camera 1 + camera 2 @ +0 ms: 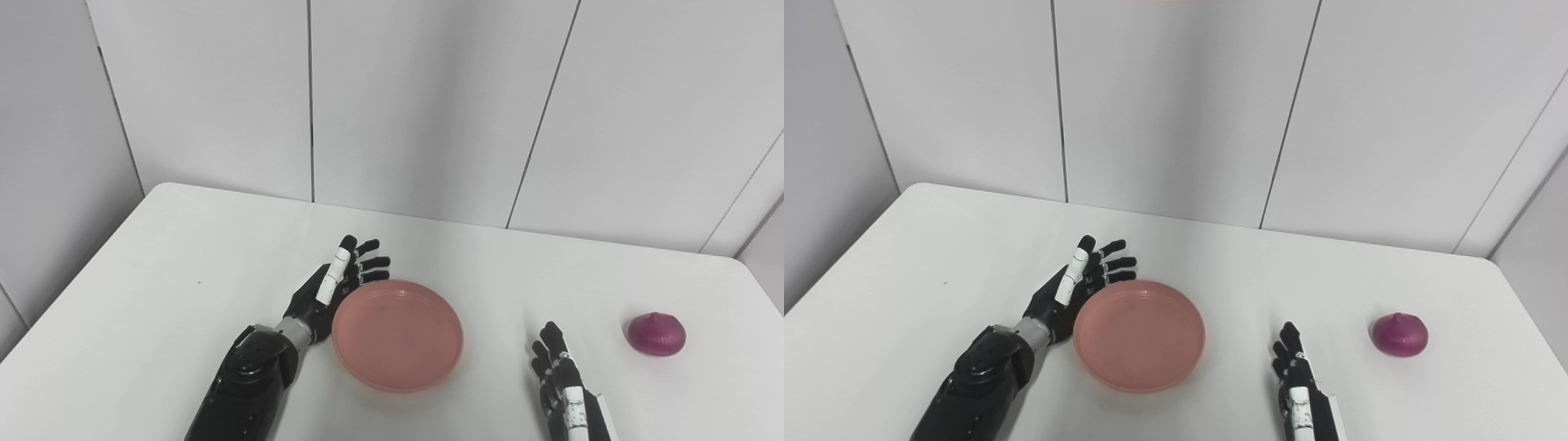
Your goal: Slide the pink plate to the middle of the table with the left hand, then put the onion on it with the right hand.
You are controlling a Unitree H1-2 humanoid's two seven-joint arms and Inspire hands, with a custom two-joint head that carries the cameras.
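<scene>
L hand (334, 285) is resting edge-on against the pink plate (398, 334), fingers (367, 262) spread wide & holding nothing; plate is sitting just right of them, about mid-bench (184, 257). R hand (560, 383) is waiting open, empty, w/ the onion (656, 334) lying well right of its fingers. Risk: pushing further overshoots centre; the round onion may roll if nudged off-centre.

On the white table (937, 245) the left hand (1072, 291), fingers spread, sits against the left rim of the pink plate (1139, 335). The right hand (1298, 386) rests empty, fingers apart, between plate and onion (1399, 334).
</scene>
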